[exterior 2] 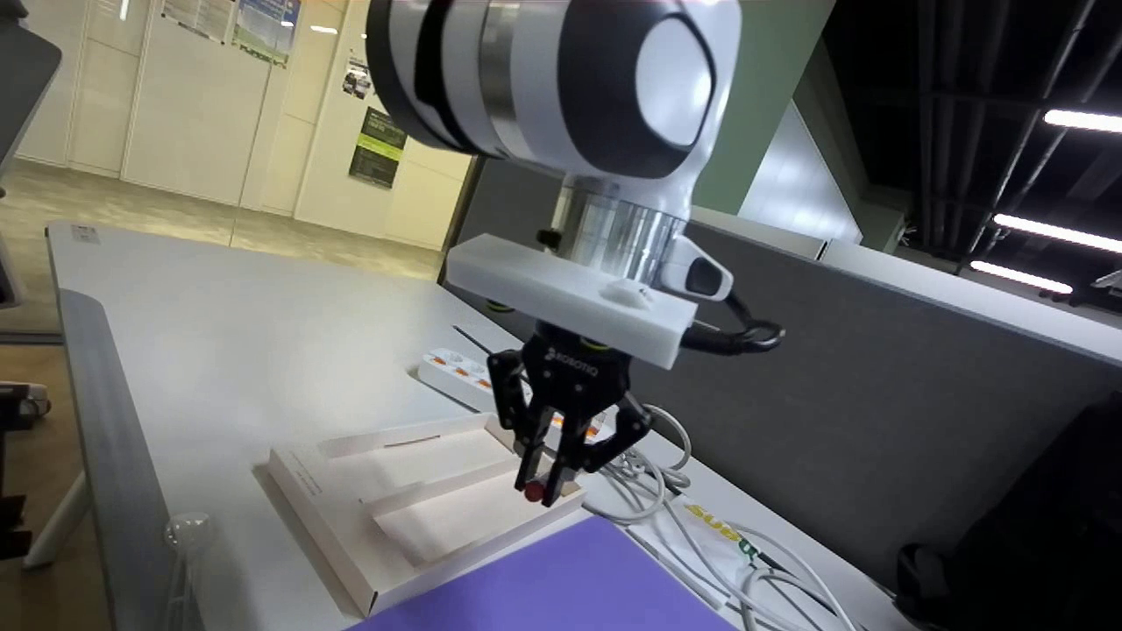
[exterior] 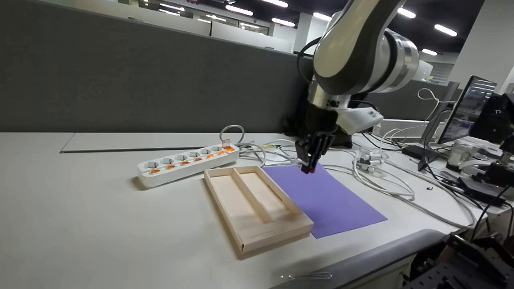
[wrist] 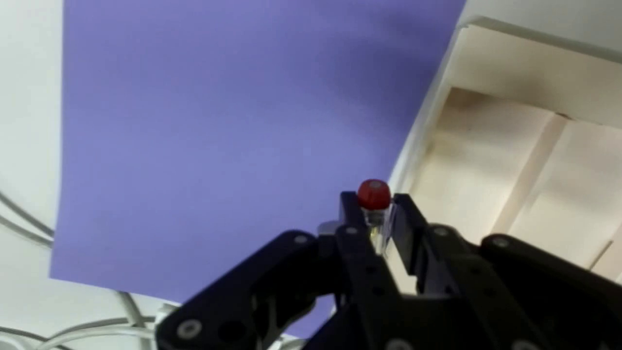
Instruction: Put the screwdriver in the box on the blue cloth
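My gripper [wrist: 375, 198] is shut on the screwdriver [wrist: 373, 195]. Its red end and a clear section show between the fingertips in the wrist view; the rest is hidden by the fingers. The gripper [exterior: 310, 165] is raised above the table, and the screwdriver's red end [exterior 2: 534, 492] also shows in an exterior view. The box, a light wooden tray [exterior: 277, 232] with two long compartments, lies beside the blue-violet cloth [exterior: 341, 204]. In the wrist view the fingertips appear over the border between the cloth [wrist: 218, 146] and the tray's long rim. Both compartments show no contents.
A white power strip [exterior: 188, 163] with orange switches lies behind the tray. Loose white cables [exterior: 373, 180] run behind and beside the cloth. A slim transparent object [exterior: 307, 276] lies near the table's front edge. A grey partition [exterior: 152, 76] stands behind the table.
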